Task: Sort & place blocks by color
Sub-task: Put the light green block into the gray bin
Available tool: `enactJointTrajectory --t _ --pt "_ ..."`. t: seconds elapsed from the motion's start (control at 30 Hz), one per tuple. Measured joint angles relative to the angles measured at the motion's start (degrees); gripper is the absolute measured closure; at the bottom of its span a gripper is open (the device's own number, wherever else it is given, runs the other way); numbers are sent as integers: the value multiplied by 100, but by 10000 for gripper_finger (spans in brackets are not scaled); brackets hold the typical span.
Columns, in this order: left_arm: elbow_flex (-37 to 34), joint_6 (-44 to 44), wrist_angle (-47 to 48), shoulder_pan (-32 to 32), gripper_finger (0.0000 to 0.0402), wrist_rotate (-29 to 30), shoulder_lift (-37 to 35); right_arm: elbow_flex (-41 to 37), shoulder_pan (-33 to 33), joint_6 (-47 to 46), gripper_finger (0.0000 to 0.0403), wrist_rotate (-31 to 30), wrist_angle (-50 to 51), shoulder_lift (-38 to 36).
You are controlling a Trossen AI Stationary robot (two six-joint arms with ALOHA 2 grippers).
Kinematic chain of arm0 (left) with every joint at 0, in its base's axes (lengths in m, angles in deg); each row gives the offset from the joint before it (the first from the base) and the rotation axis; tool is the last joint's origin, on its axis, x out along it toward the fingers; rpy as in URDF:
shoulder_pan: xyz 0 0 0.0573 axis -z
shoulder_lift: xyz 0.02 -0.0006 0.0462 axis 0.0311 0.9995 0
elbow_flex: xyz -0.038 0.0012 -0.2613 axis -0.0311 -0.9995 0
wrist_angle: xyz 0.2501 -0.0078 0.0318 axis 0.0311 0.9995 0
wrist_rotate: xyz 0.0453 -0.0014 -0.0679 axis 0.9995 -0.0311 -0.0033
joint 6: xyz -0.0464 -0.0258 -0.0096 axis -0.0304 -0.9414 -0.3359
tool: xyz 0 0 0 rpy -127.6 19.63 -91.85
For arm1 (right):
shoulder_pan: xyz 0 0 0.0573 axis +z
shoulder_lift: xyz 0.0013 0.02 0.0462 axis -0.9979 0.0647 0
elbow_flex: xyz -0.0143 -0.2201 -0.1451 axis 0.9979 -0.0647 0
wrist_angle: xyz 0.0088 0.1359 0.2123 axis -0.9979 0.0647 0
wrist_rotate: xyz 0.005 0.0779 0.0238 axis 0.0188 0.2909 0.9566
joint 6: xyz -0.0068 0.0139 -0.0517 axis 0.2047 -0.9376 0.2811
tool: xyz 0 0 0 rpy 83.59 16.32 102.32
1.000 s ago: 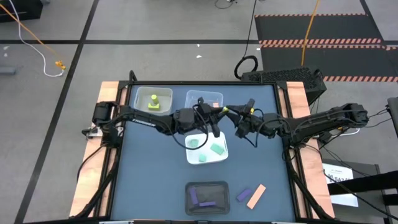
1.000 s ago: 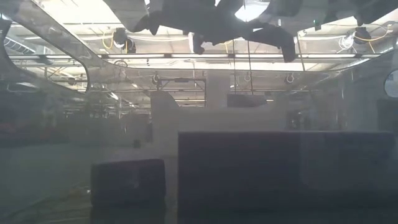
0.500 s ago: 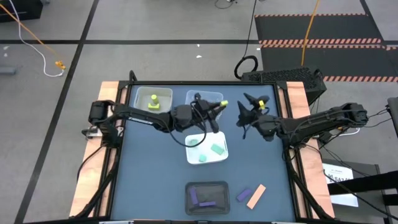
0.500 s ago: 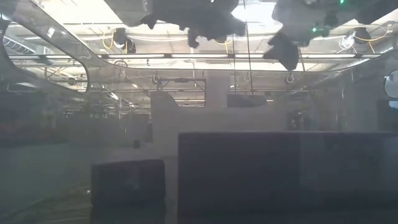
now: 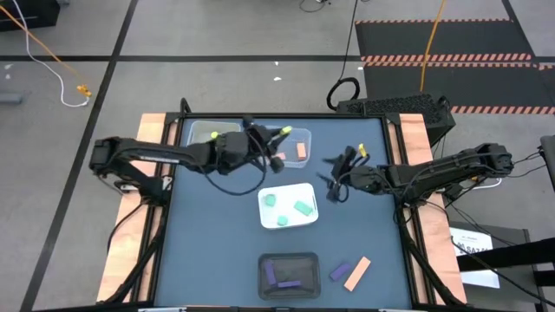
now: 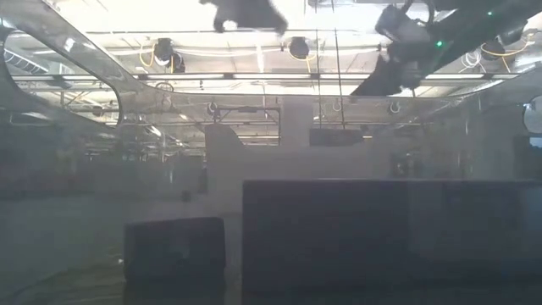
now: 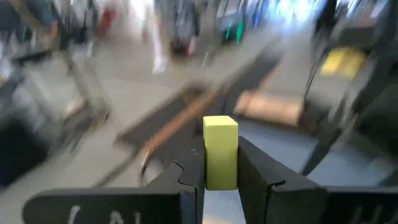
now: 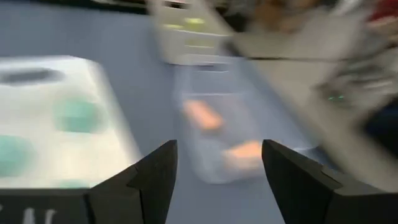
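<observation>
Left gripper (image 7: pixel 221 177) pinches a yellow block (image 7: pixel 220 151) upright between its fingers, held high over the table's back edge near the yellow tray (image 5: pixel 205 132), where it likely belongs. Right gripper (image 8: pixel 217 180), fingers spread and empty, hovers mid-table beside the white tray (image 5: pixel 303 192) of teal blocks (image 5: pixel 303 207). Orange blocks (image 5: pixel 301 150) lie in the clear tray (image 5: pixel 305 133); a purple block (image 5: pixel 339 272) and an orange bar (image 5: pixel 357 273) wait unsorted at the front.

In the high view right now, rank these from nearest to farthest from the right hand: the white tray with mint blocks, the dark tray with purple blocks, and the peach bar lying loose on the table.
1. White tray, just beside the right hand, toward the table's middle.
2. Peach bar, near the front edge on the right.
3. Dark tray, front centre, slightly farther than the bar.
</observation>
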Motion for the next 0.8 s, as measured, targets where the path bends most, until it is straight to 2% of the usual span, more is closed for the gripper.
enactJointTrajectory --t 0.13,0.33,0.43,0.6,0.7,0.8 --pt "-2 -885 2307 -37 341 504 -366 0 2 -1011 179 1292 129 0" --pt "-122 -2555 5481 -546 341 584 -540 0 30 -2524 179 3039 962 0" --pt "-516 -2931 5650 -958 341 379 -549 0 131 -2980 179 3748 1587 0" --pt "-1241 -2911 5264 -1774 341 -493 -545 0 405 -3671 179 4524 2278 0" --pt "-1717 -2916 4753 -2152 334 -1000 -528 -1 604 -3930 179 4711 2507 0" --pt "-1972 -2980 4505 -2406 321 -1155 -537 0 756 -3845 179 4675 2432 0"
